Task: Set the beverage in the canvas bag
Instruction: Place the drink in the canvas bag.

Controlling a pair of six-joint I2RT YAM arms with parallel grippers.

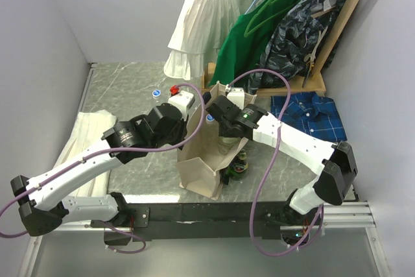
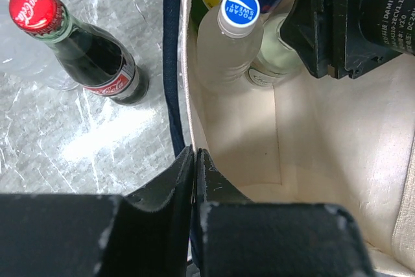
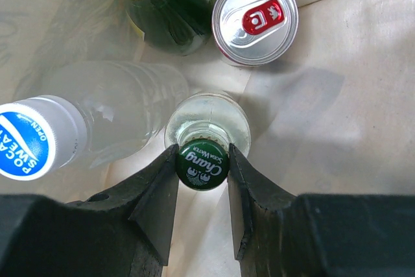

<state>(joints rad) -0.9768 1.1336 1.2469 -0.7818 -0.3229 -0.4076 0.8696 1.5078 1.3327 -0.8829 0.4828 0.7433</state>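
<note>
You are working in a staged robotics lab booth, where white walls (image 1: 45,30) are enclosing a marble-patterned table (image 1: 130,82) and clothes (image 1: 207,17) are hanging from a wooden rack (image 1: 347,14).

**Grey marbled tabletop**

On the table (image 1: 130,82), a canvas bag (image 1: 198,173) stands upright at the middle. A Coca-Cola bottle (image 2: 87,60) stands just beside it. A folded white cloth (image 1: 84,137) lies at the left, a blue plaid shirt (image 1: 311,111) at the right, and a wooden rack base (image 1: 314,85) sits behind.
</note>
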